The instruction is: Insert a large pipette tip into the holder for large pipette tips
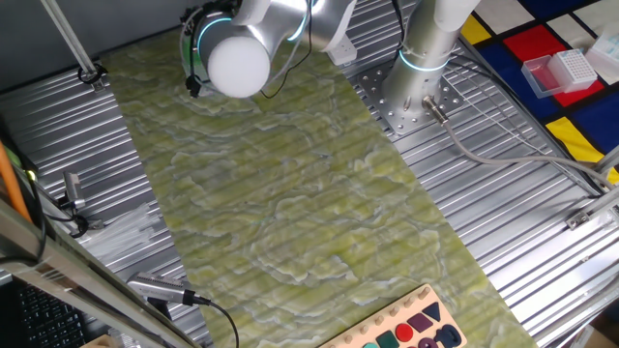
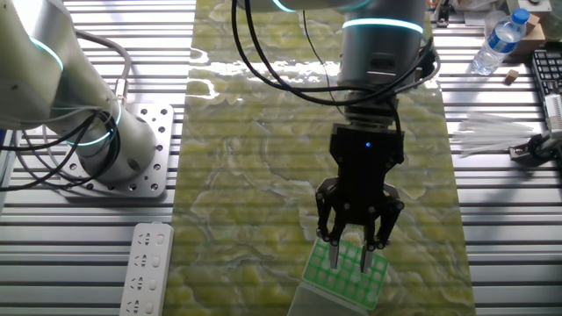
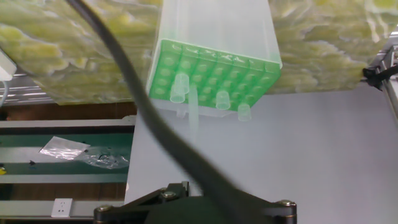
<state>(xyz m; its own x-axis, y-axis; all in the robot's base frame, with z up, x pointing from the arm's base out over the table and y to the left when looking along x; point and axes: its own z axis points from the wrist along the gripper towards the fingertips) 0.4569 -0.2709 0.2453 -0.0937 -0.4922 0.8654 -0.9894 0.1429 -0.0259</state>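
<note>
Gripper (image 2: 349, 252) hangs right over the holder for large pipette tips (image 2: 344, 267) in the other fixed view, your two dark fingers (image 2: 334, 253) tilted well away from straight down with their ends against the green grid. The fingers stand a little apart, with green showing between them, but you cannot tell from here whether anything thin is pinched there.

Look at the hand view: the holder (image 3: 211, 68) fills the upper middle, green top toward the camera, pale translucent walls running away behind it. Several short clear tip ends stick out of the grid holes along the near rows. One longer translucent piece, the large pipette tip (image 3: 193, 112), pokes out from the left part of the grid and reaches toward the camera. Whether it is seated in a hole or gripped, you cannot make out; a thick black cable (image 3: 155, 124) sweeps diagonally across the picture and hides part of it.

The holder sits at the near edge of the green-yellow marbled mat (image 2: 263, 158) in the other fixed view. Far right on the ribbed metal table (image 2: 500, 202) lies a bundle of clear tips (image 2: 492, 133), and a water bottle (image 2: 497, 41) stands beyond it. A white strip with holes (image 2: 145, 268) lies at near left.

In the first fixed view you only get the arm's white wrist (image 1: 238, 60) above the mat; the holder is out of sight there.
</note>
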